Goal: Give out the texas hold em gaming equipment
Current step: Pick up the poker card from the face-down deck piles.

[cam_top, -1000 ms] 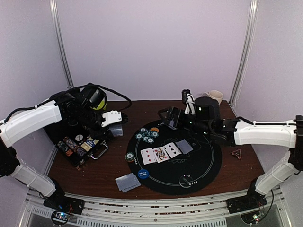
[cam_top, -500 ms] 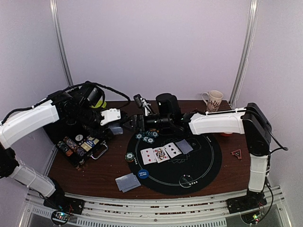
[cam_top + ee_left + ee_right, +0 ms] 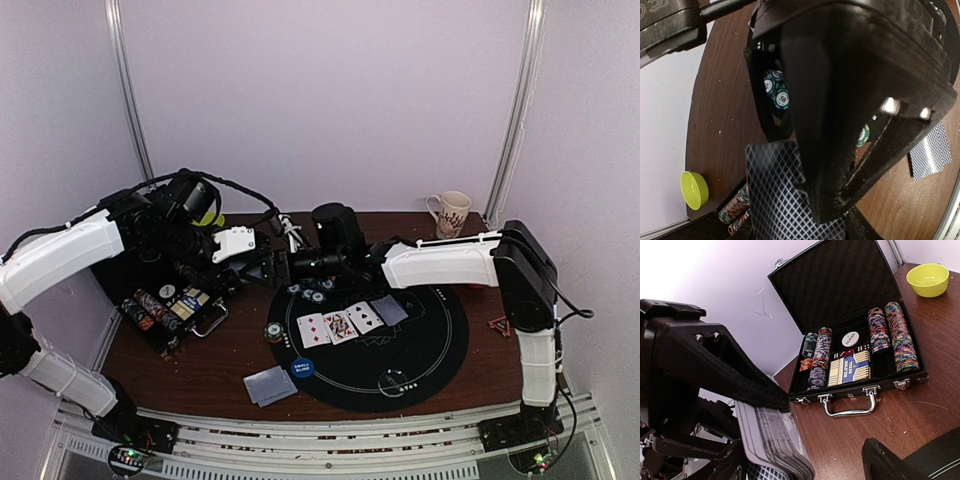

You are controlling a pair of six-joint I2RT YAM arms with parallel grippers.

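Over the last second the right arm has swung from a fold over the right of the mat [image 3: 430, 340] into a long reach leftward. Its right gripper [image 3: 277, 262] now meets the left gripper [image 3: 252, 264] just beyond the mat's far-left edge. From above, the right arm rises from its base at the right, bends at the elbow and lays its white forearm level across the back of the table [image 3: 235, 355]. The left arm, hardly changed, comes in from the left edge and bends its wrist over the open case [image 3: 165, 310], fingers pointing right. On the mat lie three face-up cards [image 3: 339, 323] with a face-down card [image 3: 390, 309] just beside them and a cluster of chips [image 3: 310, 289] near the far-left rim. A pair of face-down cards [image 3: 269, 385] lies off the mat at the front. In the left wrist view the left gripper is clamped on the deck of cards [image 3: 772, 200], diamond-patterned back showing, and the right gripper's black body fills the frame above it. In the right wrist view the deck shows edge-on in the left gripper's hold. The right gripper's jaws stand wide and hold nothing, its one visible finger [image 3: 885, 462] apart from the deck. Behind them the case holds chip stacks [image 3: 900, 337], with a yellow-green bowl [image 3: 927, 279] beyond it.
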